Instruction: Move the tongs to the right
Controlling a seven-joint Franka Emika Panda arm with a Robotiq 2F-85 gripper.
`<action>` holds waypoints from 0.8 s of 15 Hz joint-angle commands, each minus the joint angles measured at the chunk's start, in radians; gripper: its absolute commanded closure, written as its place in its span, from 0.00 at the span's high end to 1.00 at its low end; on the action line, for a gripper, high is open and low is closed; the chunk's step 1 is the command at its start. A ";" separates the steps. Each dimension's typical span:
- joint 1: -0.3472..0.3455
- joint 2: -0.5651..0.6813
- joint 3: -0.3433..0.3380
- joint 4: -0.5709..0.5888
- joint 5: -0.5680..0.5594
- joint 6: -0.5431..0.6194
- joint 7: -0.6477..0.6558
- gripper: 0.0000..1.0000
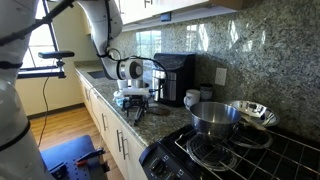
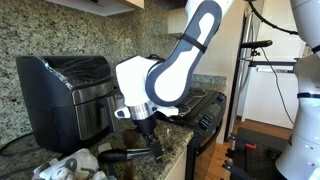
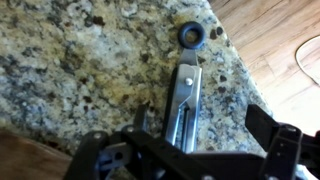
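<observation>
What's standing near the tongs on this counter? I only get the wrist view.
Observer: A black air fryer stands near the end effector.
Operator: Anything else out there that I should know about?
Observer: Past the air fryer there's a stove, which your view never reaches.
Operator: Is anything on it?
Observer: A steel pot sits on a burner, well apart from the tongs.
</observation>
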 commanded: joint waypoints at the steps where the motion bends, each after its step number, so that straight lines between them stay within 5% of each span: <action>1: -0.006 0.007 -0.003 0.007 -0.007 0.024 -0.004 1.00; 10: -0.025 0.027 -0.011 0.020 0.004 0.039 -0.006 0.99; 12: -0.022 0.025 -0.010 0.019 0.000 0.042 -0.002 0.74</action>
